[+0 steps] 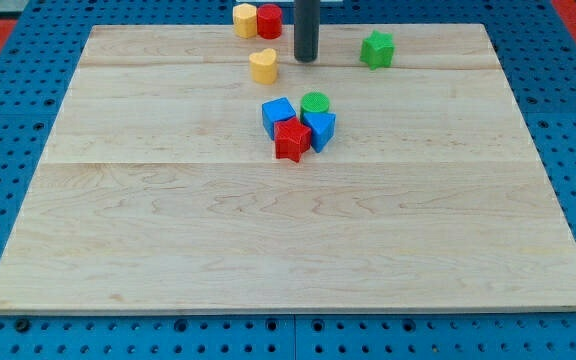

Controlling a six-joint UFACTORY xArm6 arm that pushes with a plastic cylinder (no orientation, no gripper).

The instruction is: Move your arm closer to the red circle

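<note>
Rod upright near the view's top edge

The dark rod came down straight from the view's top edge, a little right of centre, its upper part cut off by the frame. It stood upright, with no visible tilt. My tip [306,59] met the worktop [288,230] near its far edge. The rod looked smooth, round and evenly thick along its visible length, and no other part of the arm showed in the view.
</note>
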